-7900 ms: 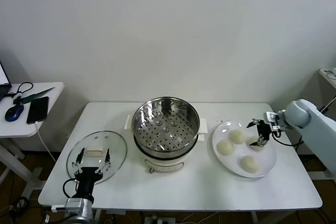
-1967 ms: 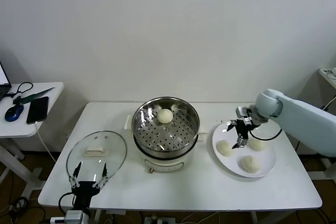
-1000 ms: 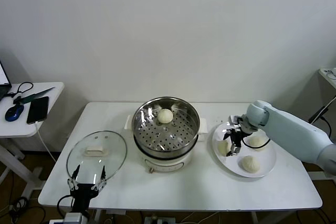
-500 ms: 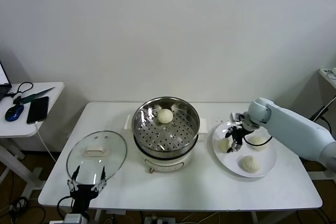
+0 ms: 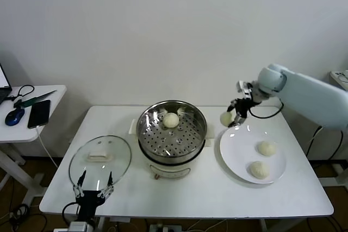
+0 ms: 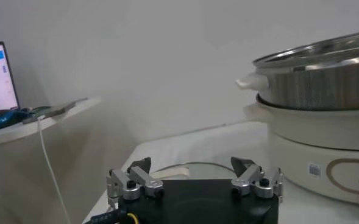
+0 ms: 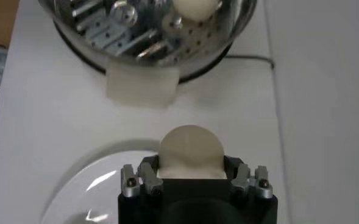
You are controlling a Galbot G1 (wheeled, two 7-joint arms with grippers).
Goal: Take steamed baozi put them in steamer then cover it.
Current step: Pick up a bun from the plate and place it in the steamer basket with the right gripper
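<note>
My right gripper (image 5: 231, 117) is shut on one steamed baozi (image 5: 224, 118), holding it in the air above the far left rim of the white plate (image 5: 239, 153), just right of the steamer (image 5: 166, 155). In the right wrist view the cream baozi (image 7: 190, 146) fills the jaws. Another baozi (image 5: 171, 120) lies on the steamer's perforated floor at the back. Two more (image 5: 266, 148) (image 5: 259, 170) rest on the plate. The glass cover (image 5: 100, 161) lies flat at the front left. My left gripper (image 5: 94, 182) stands open at the cover's near edge, holding nothing.
A side table (image 5: 32, 118) at the far left carries a phone (image 5: 39, 113) and a mouse (image 5: 14, 116). The steamer's white pot base has a side handle (image 7: 141, 85) facing the plate. The wall stands close behind the table.
My right gripper closed on a baozi on the plate, then lifted it up and back toward the steamer. Two baozi are left on the plate. The left gripper moved down a little and sideways.
</note>
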